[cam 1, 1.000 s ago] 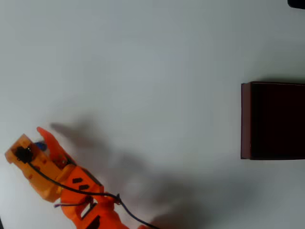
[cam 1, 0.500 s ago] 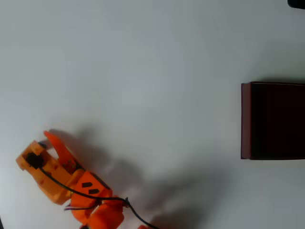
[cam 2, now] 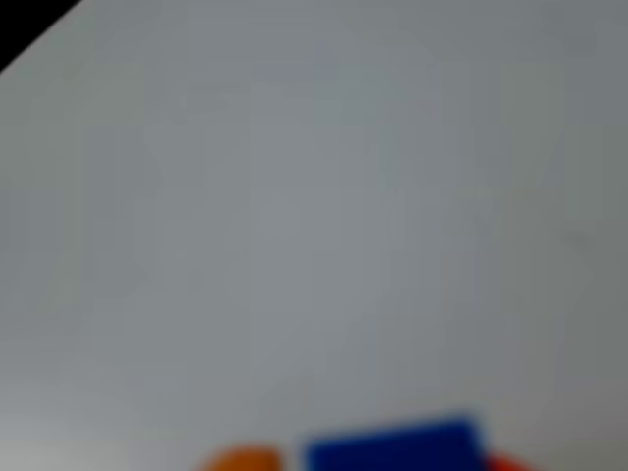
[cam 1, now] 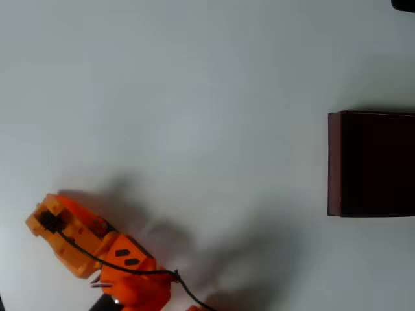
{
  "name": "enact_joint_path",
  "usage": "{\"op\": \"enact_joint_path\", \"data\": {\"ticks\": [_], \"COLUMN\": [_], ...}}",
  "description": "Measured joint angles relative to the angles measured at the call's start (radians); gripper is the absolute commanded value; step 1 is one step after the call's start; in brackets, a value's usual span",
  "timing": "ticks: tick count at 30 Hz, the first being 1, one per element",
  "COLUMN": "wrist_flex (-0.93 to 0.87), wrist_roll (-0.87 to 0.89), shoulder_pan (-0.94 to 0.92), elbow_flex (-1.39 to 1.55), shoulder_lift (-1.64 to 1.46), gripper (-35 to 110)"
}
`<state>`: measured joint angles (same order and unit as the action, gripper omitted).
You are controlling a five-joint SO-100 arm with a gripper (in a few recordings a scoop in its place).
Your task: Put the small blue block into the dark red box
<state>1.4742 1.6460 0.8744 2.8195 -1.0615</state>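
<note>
Small blue block (cam 2: 392, 446) between orange fingers (cam 2: 240, 459), blurred.

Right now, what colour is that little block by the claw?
Bright blue; the block shows best in the wrist view, though blurred.
</note>
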Motion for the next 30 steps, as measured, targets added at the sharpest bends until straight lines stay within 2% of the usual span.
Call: {"op": "enact_joint_path", "data": {"ticks": [9, 13, 15, 18, 21, 26, 28, 30], "wrist_flex": [-0.02, -0.147, -0.272, -0.612, -1.078, -1.904, -2.203, -2.395], "wrist_roll": [-0.071, -0.114, -0.141, -0.193, -0.261, -0.357, -0.4, -0.434], "shoulder_pan": [-0.032, -0.078, -0.101, -0.121, -0.137, -0.275, -0.313, -0.342], "elbow_flex": [0.077, 0.215, 0.276, 0.281, 0.192, 0.132, 0.06, -0.006], "shoulder_lift": [-0.11, -0.356, -0.529, -0.888, -1.35, -2.1, -2.22, -2.241], "gripper": [0, 0, 0, 0, 0, 0, 0, 0]}}
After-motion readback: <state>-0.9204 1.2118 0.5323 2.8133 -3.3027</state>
